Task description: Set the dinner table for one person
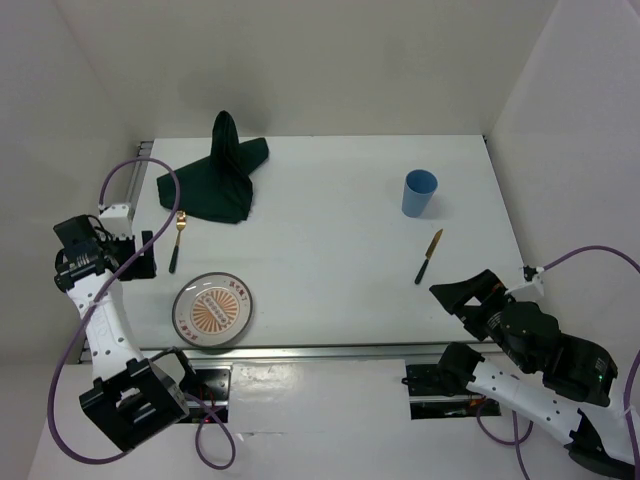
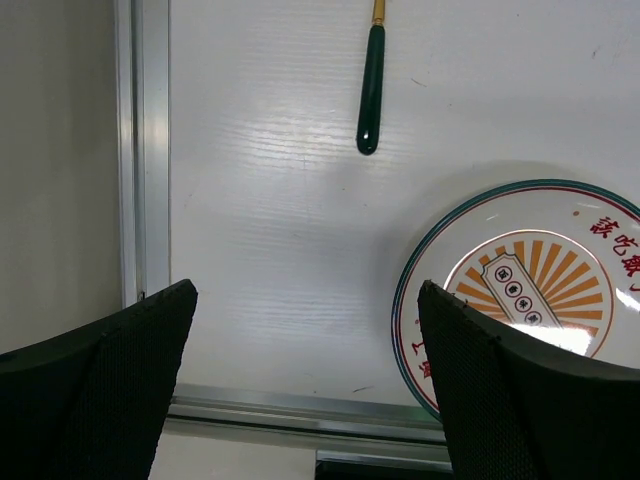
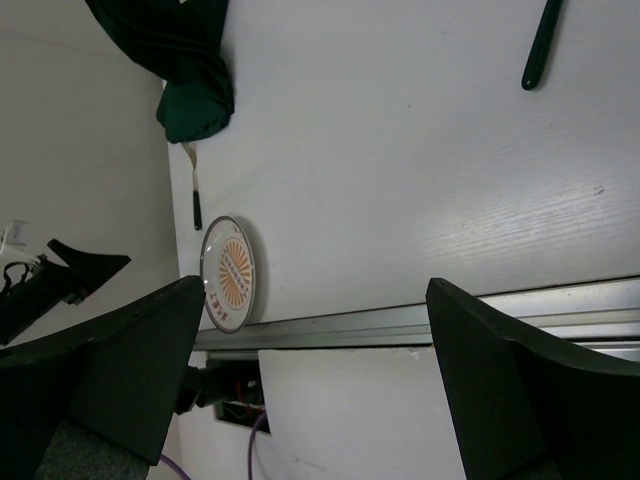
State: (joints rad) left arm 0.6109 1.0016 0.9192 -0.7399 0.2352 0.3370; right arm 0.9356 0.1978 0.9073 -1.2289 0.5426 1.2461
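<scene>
White walls close the dinner table [image 1: 330, 230] on three sides in the overhead view, and its pieces lie scattered rather than set. A green cloth [image 1: 222, 178] is heaped at the far left, with a fork [image 1: 177, 241] just in front of it. A patterned plate [image 1: 213, 309] sits near the front edge, while a blue cup [image 1: 419, 193] and a knife [image 1: 429, 257] lie well apart to the right. The left gripper [image 1: 138, 256] hovers beside the fork and the right gripper [image 1: 466, 294] hangs near the knife; both are spread wide and hold nothing. From the left wrist, the fork's dark handle lies ahead between the two black fingers [image 2: 100, 395]. The plate's rim reaches in at the right and the metal rail [image 2: 150, 150] runs down the left. From the right wrist, the knife's handle shows at the top right, the cloth and plate are far off, and the jaws gape over the table's front edge. Judging by this, no placing has begun. A sound start would bring the plate to the middle front. Because it lies flat, the left arm should come in low at the rim and close on the edge rather than press down on the face. The fork, knife and cup can then be arranged around it.
</scene>
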